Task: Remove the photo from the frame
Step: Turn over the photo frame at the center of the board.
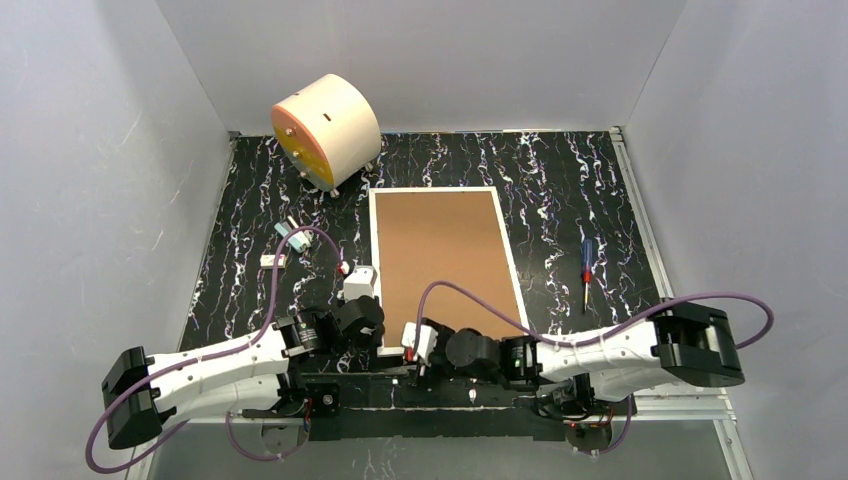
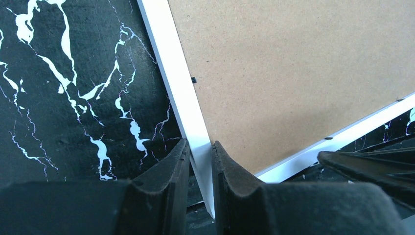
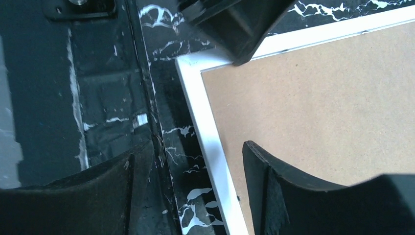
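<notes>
Near a corner of the face-down frame [image 2: 176, 83], the left gripper [image 2: 198, 147] clamps its white rail; the right gripper [image 3: 195, 149] straddles the adjoining rail, jaws wide, apparently touching nothing.

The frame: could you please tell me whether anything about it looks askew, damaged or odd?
Nothing stands out. The frame lies face down, its brown back panel seated inside the white rails, no cracks or dents visible. The left gripper is shut on a rail by the near-left corner; the right gripper straddles the adjoining rail, open.
</notes>
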